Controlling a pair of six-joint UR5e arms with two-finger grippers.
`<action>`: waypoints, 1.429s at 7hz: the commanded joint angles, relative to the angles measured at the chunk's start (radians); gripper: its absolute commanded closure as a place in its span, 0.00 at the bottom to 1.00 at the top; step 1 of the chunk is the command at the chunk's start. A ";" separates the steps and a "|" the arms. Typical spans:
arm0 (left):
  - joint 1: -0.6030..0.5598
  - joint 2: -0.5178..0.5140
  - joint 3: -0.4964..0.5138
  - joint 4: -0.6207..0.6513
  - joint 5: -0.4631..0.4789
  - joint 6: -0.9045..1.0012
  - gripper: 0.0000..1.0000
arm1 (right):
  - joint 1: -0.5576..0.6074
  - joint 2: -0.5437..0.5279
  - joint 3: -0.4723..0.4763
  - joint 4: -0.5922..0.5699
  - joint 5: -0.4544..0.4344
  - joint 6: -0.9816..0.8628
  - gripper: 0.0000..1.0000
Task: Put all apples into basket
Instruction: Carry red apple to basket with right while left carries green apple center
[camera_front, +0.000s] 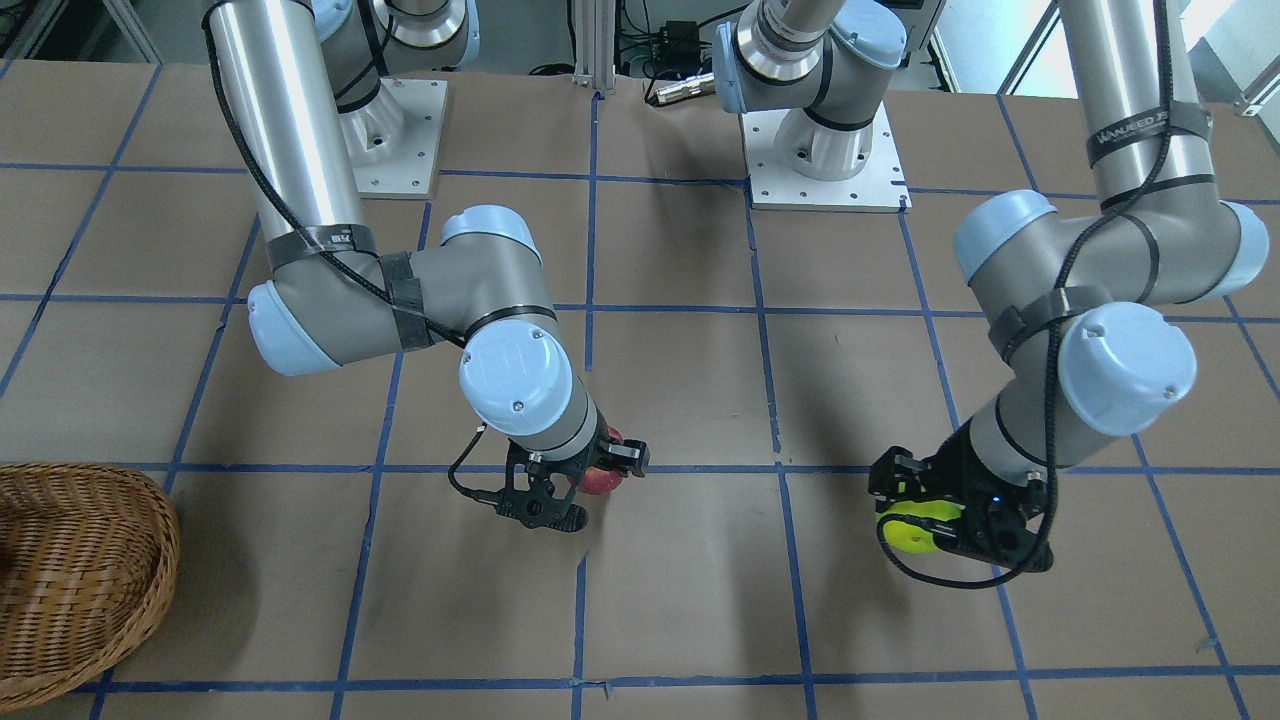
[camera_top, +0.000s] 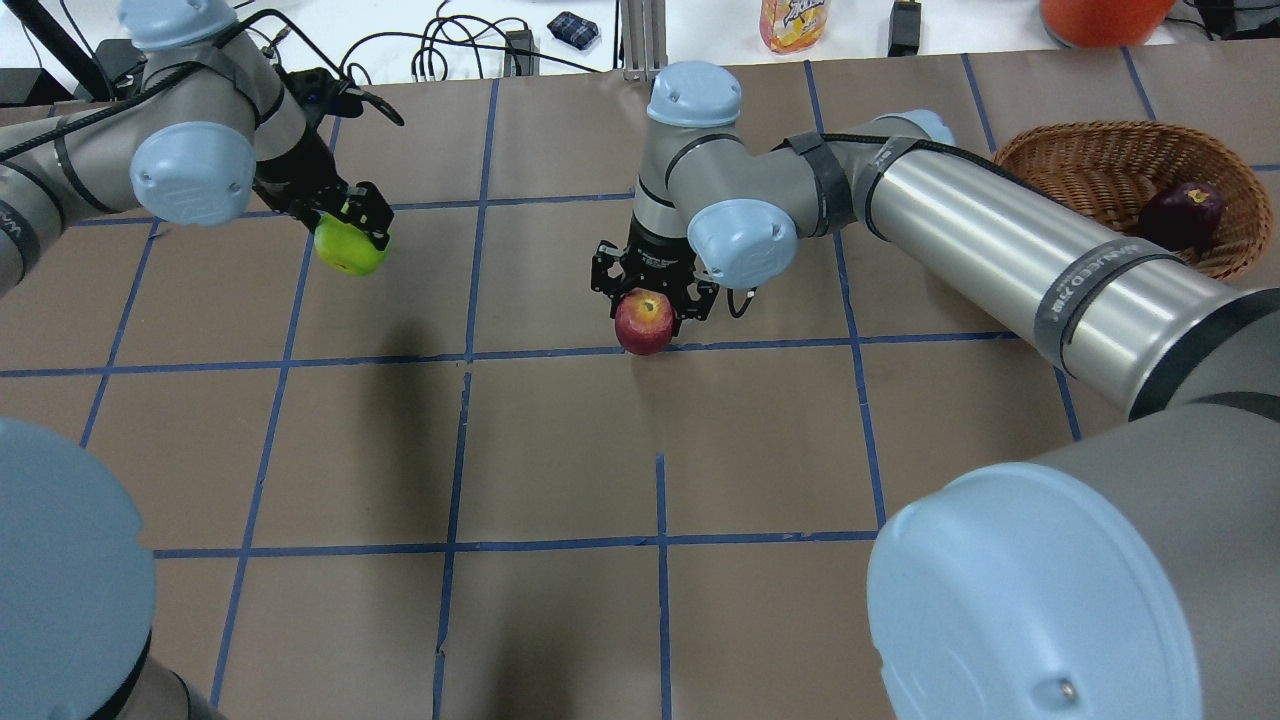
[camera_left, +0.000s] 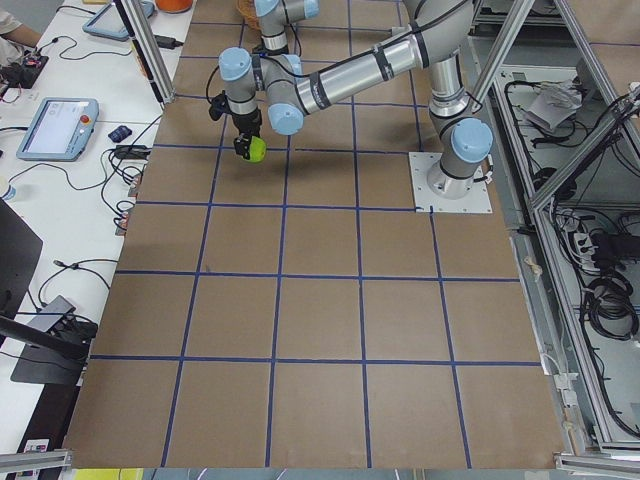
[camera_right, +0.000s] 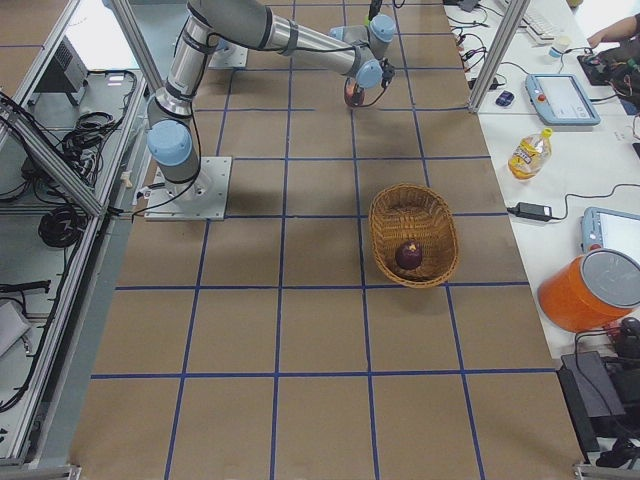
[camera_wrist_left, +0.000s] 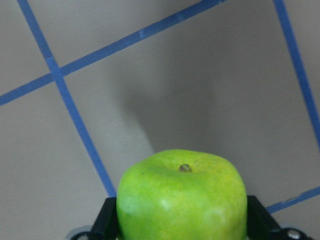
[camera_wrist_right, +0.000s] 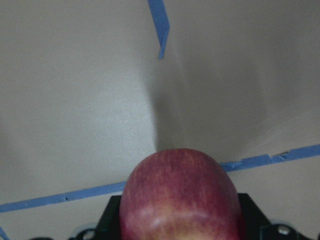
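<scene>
Apples, count three: one green (camera_top: 350, 250), one red (camera_top: 644, 322), one dark maroon (camera_top: 1183, 213). Basket (camera_top: 1090, 150), count one. Grippers, count two.

Dark apple lies inside the basket, against the wall on its right side in the overhead view. The basket stands at the far right of the table (camera_top: 560, 450), close to the edge on the operators' side. In the front-facing view the frame cuts it off at the lower left corner.

Left gripper (camera_top: 350, 235) pinches the green apple from both sides, stem dimple turned outward in the wrist view. The apple hangs above the table with its shadow cast apart from it, in the far left part of the table, well apart from the basket.

Right gripper (camera_top: 650, 300) clamps the red apple between its fingers near the table's middle, over a blue tape line. Cannot tell whether this apple touches the surface.

Open brown table lies between the red apple and the basket, and the right arm's own forearm reaches across above that stretch. The two held apples are well apart, with a full grid square between them.
</scene>
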 joint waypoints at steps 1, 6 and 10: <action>-0.163 0.002 -0.015 0.010 -0.035 -0.393 0.73 | -0.133 -0.115 -0.026 0.165 0.004 -0.064 1.00; -0.512 -0.061 -0.028 0.022 -0.036 -0.804 0.73 | -0.582 -0.169 -0.044 0.275 -0.202 -0.701 1.00; -0.512 -0.070 -0.054 0.056 -0.036 -0.806 0.00 | -0.711 -0.024 -0.053 0.050 -0.301 -0.899 1.00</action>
